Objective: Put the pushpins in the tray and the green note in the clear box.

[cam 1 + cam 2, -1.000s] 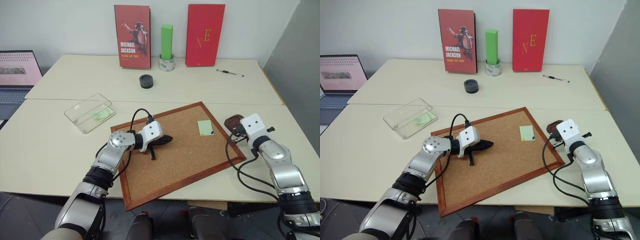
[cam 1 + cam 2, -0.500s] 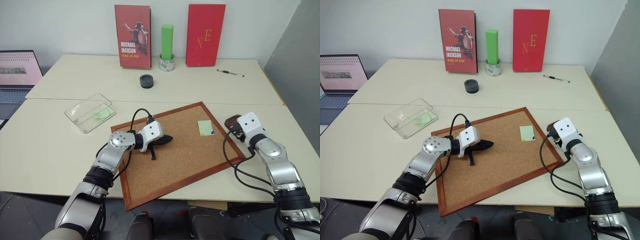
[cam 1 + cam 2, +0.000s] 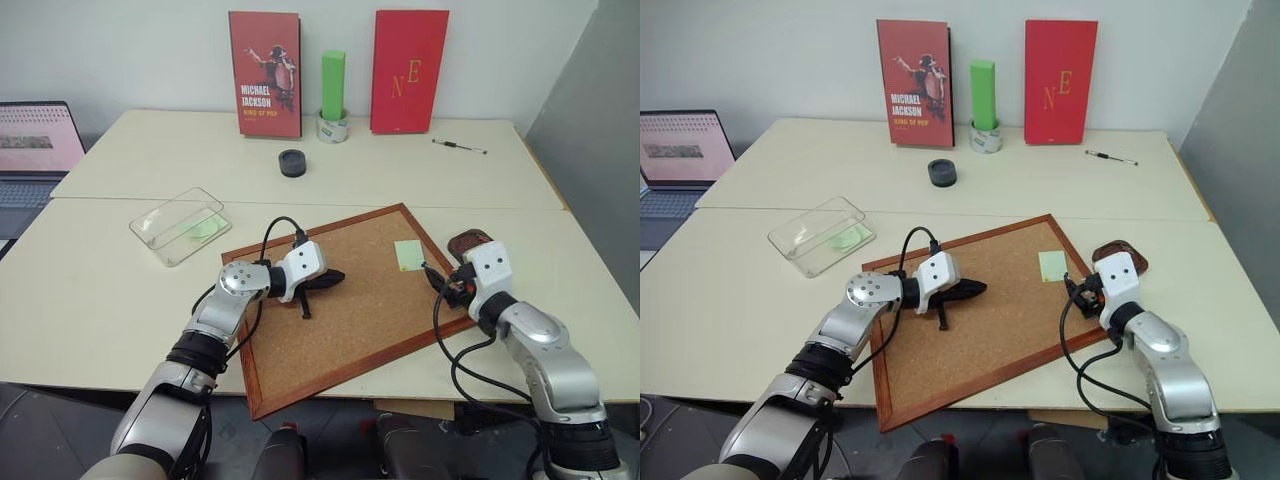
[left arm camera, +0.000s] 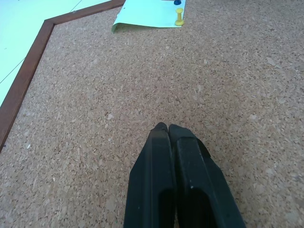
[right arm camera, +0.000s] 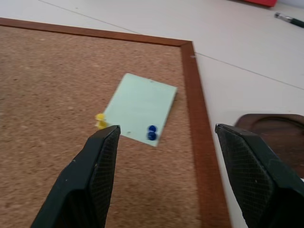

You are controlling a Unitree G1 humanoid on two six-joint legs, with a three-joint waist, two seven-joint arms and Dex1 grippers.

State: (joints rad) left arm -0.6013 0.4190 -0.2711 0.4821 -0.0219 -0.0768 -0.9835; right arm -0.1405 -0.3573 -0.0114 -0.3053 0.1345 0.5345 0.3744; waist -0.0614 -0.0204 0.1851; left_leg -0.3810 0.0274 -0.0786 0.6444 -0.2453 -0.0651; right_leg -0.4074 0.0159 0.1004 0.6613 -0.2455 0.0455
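The pale green note [image 3: 408, 255] lies on the corkboard [image 3: 350, 320] near its right corner. A blue pushpin [image 5: 152, 133] sticks in the note's edge, and a yellow pushpin [image 5: 100, 120] stands at its other side. My right gripper [image 5: 167, 129] is open, hovering at the board's right edge and pointing at the note. The dark red-brown tray [image 3: 470, 242] sits on the table just behind that wrist. My left gripper [image 4: 165, 127] is shut on nothing and rests low over the middle of the board. The clear box [image 3: 180, 226] stands far left of the board.
Pale green paper [image 3: 205, 226] lies inside the clear box. At the back stand a black puck [image 3: 292, 162], a tall green block [image 3: 333, 85] in a tape roll, two red books and a pen [image 3: 460, 146]. A laptop [image 3: 35, 140] sits far left.
My right gripper has swung left from over the tray to the corkboard's right edge, and its jaws have opened. The left arm has stayed still.
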